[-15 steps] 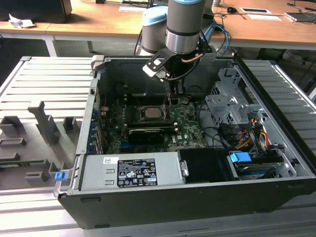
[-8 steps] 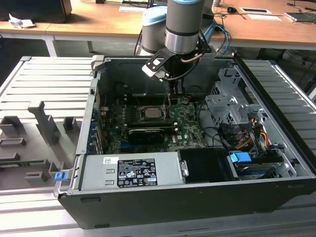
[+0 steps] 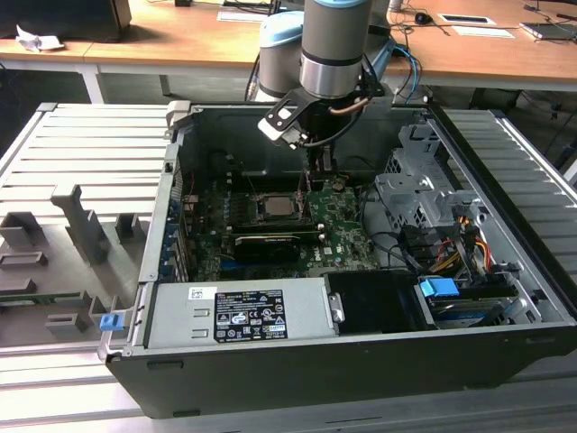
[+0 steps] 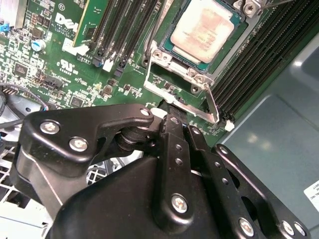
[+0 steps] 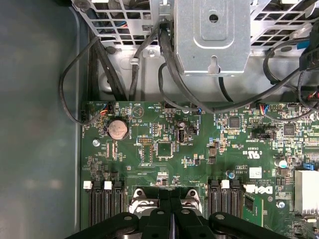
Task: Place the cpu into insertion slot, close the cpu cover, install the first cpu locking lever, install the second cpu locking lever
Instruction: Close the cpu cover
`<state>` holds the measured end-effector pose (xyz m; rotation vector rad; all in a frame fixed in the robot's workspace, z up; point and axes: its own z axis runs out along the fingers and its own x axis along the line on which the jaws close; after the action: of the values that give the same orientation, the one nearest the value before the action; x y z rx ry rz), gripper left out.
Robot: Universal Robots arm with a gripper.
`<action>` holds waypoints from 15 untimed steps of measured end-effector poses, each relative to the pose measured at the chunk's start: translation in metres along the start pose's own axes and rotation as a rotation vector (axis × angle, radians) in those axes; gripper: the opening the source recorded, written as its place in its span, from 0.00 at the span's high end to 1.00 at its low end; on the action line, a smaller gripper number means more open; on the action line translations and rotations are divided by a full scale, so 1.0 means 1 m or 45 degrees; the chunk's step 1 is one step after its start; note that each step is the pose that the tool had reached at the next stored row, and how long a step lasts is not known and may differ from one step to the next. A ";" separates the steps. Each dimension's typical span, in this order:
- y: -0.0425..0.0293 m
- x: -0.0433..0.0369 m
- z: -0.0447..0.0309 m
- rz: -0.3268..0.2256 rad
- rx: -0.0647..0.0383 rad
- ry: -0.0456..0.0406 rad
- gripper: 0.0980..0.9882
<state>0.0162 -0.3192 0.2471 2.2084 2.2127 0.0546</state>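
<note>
Cover-closing stage, seemingly: cpu (image 4: 207,27) seated, cpu cover (image 4: 169,59) still up.
Jaws together (empty), raised cpu cover just ahead; closing likely wants steady pressure.

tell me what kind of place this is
Likely a robotics lab or workshop: a robot arm reaches into an open computer case over its motherboard, the case sits on a ribbed metal bench, and wooden desks stand behind.
</note>
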 end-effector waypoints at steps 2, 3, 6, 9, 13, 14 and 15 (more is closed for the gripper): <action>-0.0004 0.0000 0.0000 0.000 0.000 0.000 0.99; -0.0006 0.0000 0.0000 0.000 0.000 0.000 0.99; -0.0018 0.0000 0.0000 0.000 0.000 0.000 0.99; -0.0040 0.0000 -0.0001 0.000 0.000 0.000 0.99; -0.0083 0.0000 -0.0003 0.000 0.000 0.000 0.99; -0.0089 0.0000 -0.0003 0.000 0.000 0.000 0.99; -0.0095 0.0000 -0.0003 0.000 0.000 0.000 0.99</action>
<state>0.0067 -0.3192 0.2471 2.2085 2.2126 0.0546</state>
